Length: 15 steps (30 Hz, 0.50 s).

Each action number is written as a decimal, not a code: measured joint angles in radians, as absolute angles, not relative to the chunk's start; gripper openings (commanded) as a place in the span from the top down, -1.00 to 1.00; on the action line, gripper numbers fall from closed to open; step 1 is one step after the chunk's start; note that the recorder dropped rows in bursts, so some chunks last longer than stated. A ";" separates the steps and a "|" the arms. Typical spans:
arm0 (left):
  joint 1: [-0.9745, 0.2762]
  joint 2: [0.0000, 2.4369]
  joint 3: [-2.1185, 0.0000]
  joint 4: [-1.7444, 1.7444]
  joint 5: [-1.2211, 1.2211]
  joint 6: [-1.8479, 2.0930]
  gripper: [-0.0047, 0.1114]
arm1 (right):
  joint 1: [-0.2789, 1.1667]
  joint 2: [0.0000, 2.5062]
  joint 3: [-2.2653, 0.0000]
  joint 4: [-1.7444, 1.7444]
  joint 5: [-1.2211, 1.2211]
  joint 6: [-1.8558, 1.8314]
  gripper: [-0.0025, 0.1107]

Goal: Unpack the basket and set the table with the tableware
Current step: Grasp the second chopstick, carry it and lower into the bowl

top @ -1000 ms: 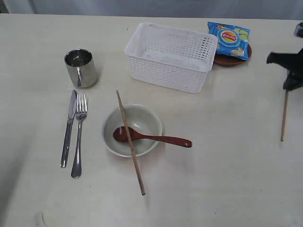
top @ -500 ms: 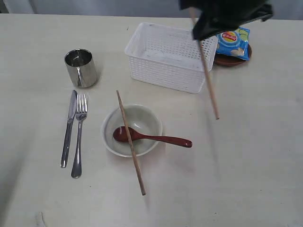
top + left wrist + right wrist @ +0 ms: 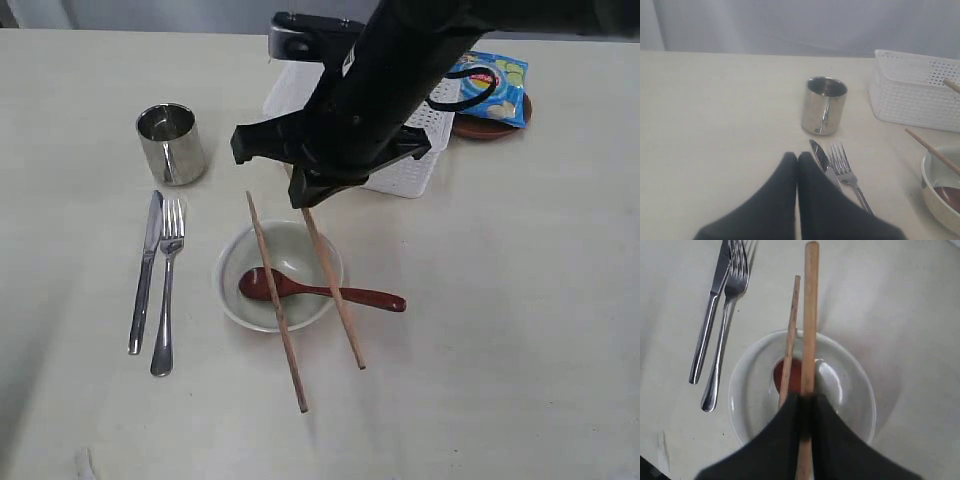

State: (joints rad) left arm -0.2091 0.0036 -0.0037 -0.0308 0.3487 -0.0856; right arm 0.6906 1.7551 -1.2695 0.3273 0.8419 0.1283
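Note:
My right gripper point(image 3: 308, 195) point(image 3: 807, 397) is shut on a brown chopstick point(image 3: 334, 290) point(image 3: 809, 315), holding it over the cream bowl point(image 3: 310, 250) point(image 3: 850, 385). The other chopstick point(image 3: 276, 300) point(image 3: 790, 335) lies across the bowl's rim. A reddish-brown spoon point(image 3: 330, 292) rests in the bowl. The steel knife point(image 3: 145, 270) point(image 3: 821, 159), fork point(image 3: 166, 285) point(image 3: 847, 172) and cup point(image 3: 171, 143) point(image 3: 824, 105) sit to the left on the table point(image 3: 500, 350). The white basket point(image 3: 405, 180) point(image 3: 915, 92) is partly hidden behind the right arm. My left gripper point(image 3: 797, 157) is shut and empty up over the table.
A blue chip bag point(image 3: 495, 85) lies on the dark-brown plate point(image 3: 490, 128) at the back right, beside the basket. The right arm point(image 3: 390, 70) reaches across the middle of the table over the basket.
The right arm swung in from the right edge to over the bowl, carrying the second chopstick down next to the first one.

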 measured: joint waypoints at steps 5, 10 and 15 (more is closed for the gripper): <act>-0.209 0.004 -0.004 -0.031 0.349 -0.086 0.92 | 0.691 1.755 -1.231 0.355 0.832 0.129 0.96; -0.209 0.004 -0.004 -0.031 0.349 -0.086 0.92 | 0.710 1.762 -1.222 0.379 0.803 0.122 0.96; -0.209 0.004 -0.004 -0.031 0.349 -0.086 0.92 | 0.739 1.808 -1.222 0.393 0.772 0.120 0.96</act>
